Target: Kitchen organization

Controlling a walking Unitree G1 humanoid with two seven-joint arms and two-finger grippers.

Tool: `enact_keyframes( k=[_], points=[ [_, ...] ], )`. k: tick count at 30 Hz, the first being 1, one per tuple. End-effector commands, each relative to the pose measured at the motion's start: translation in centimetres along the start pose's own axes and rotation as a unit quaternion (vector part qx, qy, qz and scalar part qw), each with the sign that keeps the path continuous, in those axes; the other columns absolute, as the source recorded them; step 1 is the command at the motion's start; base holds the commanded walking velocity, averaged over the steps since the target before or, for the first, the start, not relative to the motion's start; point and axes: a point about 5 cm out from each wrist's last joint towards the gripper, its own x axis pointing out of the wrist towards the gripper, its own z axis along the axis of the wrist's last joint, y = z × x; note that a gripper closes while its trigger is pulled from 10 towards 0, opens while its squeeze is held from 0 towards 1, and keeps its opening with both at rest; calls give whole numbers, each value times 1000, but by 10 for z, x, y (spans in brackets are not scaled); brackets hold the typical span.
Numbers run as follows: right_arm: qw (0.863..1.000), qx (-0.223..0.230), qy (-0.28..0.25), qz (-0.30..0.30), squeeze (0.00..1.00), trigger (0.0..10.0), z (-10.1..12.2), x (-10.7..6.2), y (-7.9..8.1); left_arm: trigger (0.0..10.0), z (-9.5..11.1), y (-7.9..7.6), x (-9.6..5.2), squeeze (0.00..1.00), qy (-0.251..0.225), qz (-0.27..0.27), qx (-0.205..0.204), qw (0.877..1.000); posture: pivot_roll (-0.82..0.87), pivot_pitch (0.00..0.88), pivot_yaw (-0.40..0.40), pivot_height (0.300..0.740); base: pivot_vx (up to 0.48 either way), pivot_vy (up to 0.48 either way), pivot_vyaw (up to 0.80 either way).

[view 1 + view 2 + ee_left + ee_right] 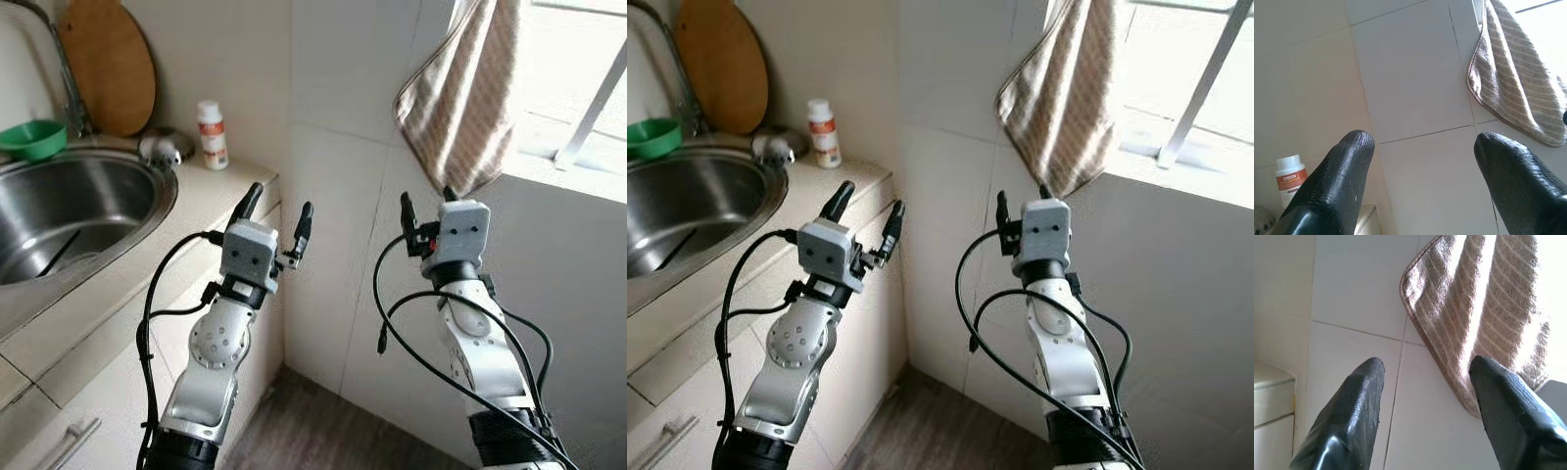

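Here your right gripper [425, 205] is raised just under the striped towel [460, 93] hanging at the window, fingers apart and empty, while your left gripper [276, 212] hovers spread beside the counter [211, 191].

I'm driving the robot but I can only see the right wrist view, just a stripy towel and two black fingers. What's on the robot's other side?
Observer: A counter with a steel sink set into it, beside the left arm.
Operator: Is anything on the counter?
Observer: A white bottle with an orange label stands near the wall corner, behind the sink.
Operator: Is anything in the sink?
Observer: A green bowl sits at its back edge, by the faucet.
Operator: What is the other gripper doing?
Observer: The left gripper is open, raised beside the counter's end, holding nothing. The right gripper is open too, just below the striped towel.
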Motion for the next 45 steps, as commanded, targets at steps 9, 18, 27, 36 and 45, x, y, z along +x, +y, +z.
enact_keyframes(
  k=[9, 18, 27, 36, 45],
  points=[
    [1000, -6, 0, -4, 0, 10000, 2, 0, -4, 10000, 1, -6, 1, 0, -3, -18, 10, 1000, 43, 0, -13, 740, 0, 0, -800],
    [1000, -10, 5, -6, 0, 10000, 0, -2, -4, 10000, -2, -8, -1, 0, 5, -25, 7, 1000, 42, 0, -14, 740, 0, -349, -800],
    [1000, -15, 8, -8, 0, 10000, -1, -2, -7, 10000, -2, -7, -1, 0, 1, -16, -7, 1000, 39, 0, -16, 740, 0, -160, -800],
    [1000, -17, 11, -9, 0, 10000, -1, -3, -7, 10000, -3, -10, -3, 0, 3, -22, -11, 1000, 37, 0, -14, 740, 0, 0, -800],
    [1000, -17, 10, -9, 0, 10000, -1, -3, -7, 10000, -4, -12, -3, 0, 1, -34, -8, 999, 36, 0, -13, 740, 0, 0, -800]
  ],
)
